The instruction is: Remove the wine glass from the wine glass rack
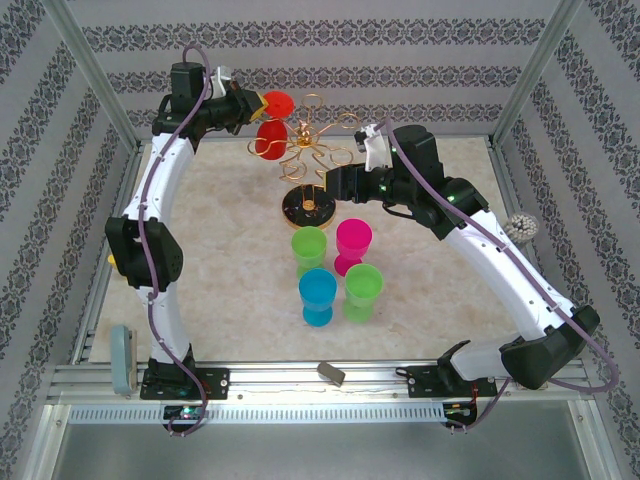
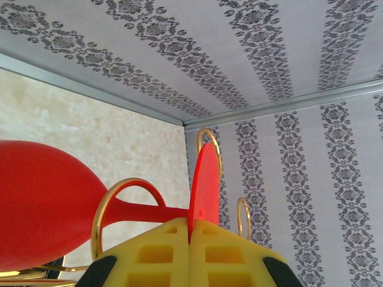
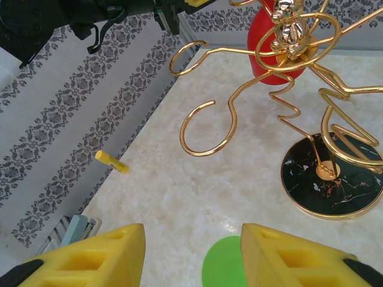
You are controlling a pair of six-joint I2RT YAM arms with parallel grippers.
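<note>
Red wine glass (image 1: 271,134) approx. vertical, bowl down, foot in left tool (image 2: 190,239).

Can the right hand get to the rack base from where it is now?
Probably yes. The right hand is open, and the base lies just ahead to its right with bare table between. A green cup sits under the hand, so stay above it.

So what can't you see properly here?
Left wrist view: the glass runs off the left edge.
Right wrist view: the rack top hides part of the glass; the green cup is cut by the bottom edge.
Top view: the grey thing by the near edge is too small to name.
</note>
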